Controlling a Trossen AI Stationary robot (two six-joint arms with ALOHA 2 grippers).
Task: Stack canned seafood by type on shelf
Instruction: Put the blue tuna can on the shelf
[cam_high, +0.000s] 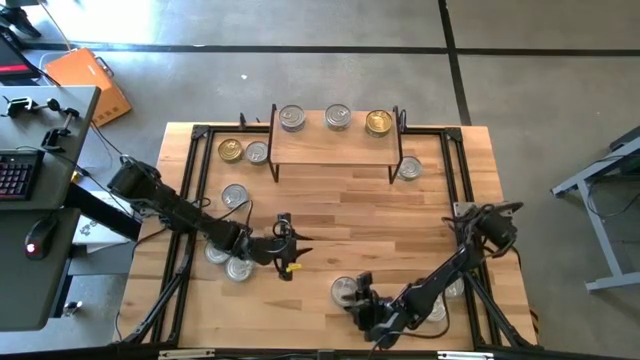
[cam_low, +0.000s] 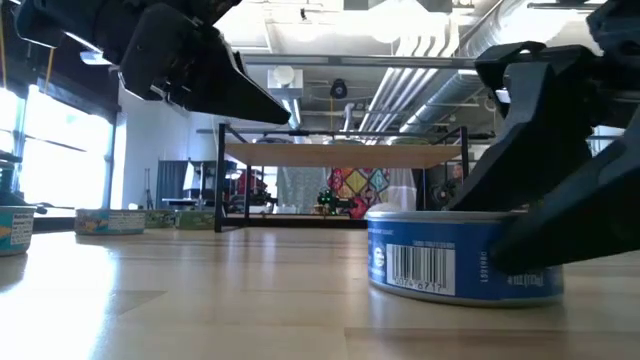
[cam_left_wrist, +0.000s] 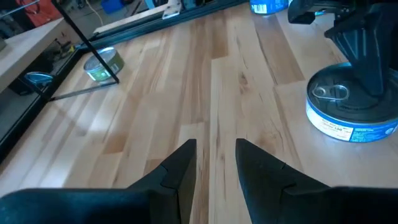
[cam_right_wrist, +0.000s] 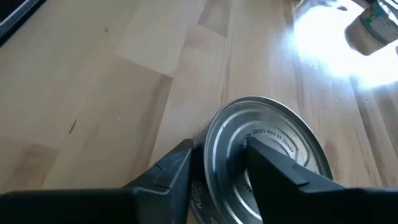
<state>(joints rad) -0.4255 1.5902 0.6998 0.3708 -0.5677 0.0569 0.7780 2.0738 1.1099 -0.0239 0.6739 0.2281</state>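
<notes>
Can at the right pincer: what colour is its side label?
Blue with a white barcode patch, clearest in the low view.

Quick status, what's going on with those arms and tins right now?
Right gripper straddling rim of blue-labelled tin, near table edge. Left gripper empty, open, mid-table. Shelf holds three tins. Path looks clear.

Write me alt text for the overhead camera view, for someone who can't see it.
Seen from above, the right gripper reaches over a silver-lidded tin near the wooden table's front edge, while the left gripper hovers empty over bare wood. Three tins, one gold-lidded, line the small shelf at the back; others lie scattered.
</notes>
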